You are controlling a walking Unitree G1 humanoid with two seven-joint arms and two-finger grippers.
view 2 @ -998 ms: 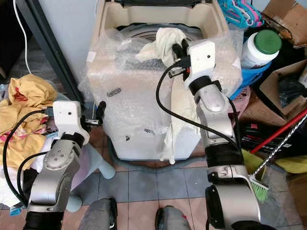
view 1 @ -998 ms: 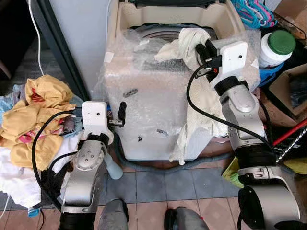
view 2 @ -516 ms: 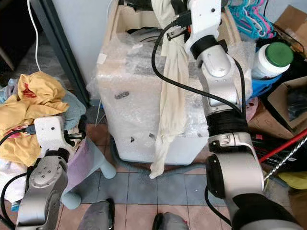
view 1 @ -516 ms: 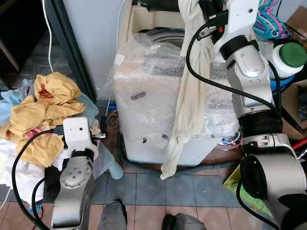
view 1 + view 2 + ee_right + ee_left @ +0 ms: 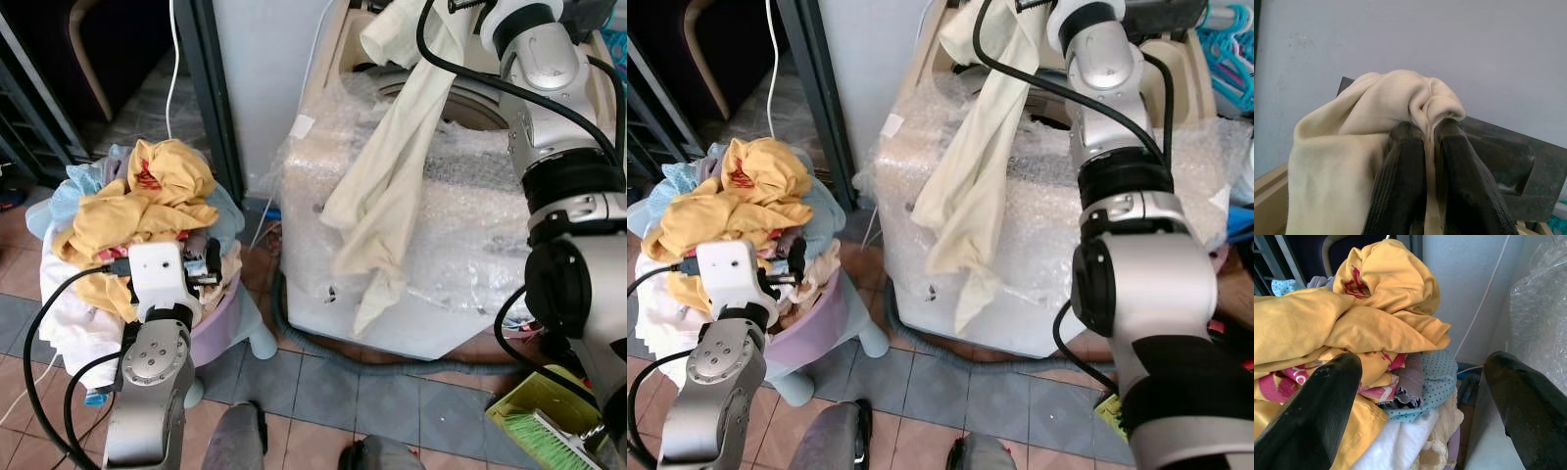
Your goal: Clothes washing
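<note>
- Right wrist view: right tool (image 5: 1429, 142) pinches the cream cloth (image 5: 392, 186), which trails down the washer (image 5: 460, 245) front.
- Lift higher so the tail clears the rim, then lower it into the drum.
- Right arm reaches to the frame's top.
- Left tool (image 5: 1420, 396) gapes by the laundry (image 5: 137, 201), lower left.

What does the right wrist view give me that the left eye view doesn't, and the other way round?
Right wrist view: the right gripper shut on a pinched fold of the cream garment, with a grey wall behind. Left eye view: the garment's length draped over the bubble-wrapped washing machine, and the left gripper by the basket's yellow clothes. Both show the cream garment.
</note>
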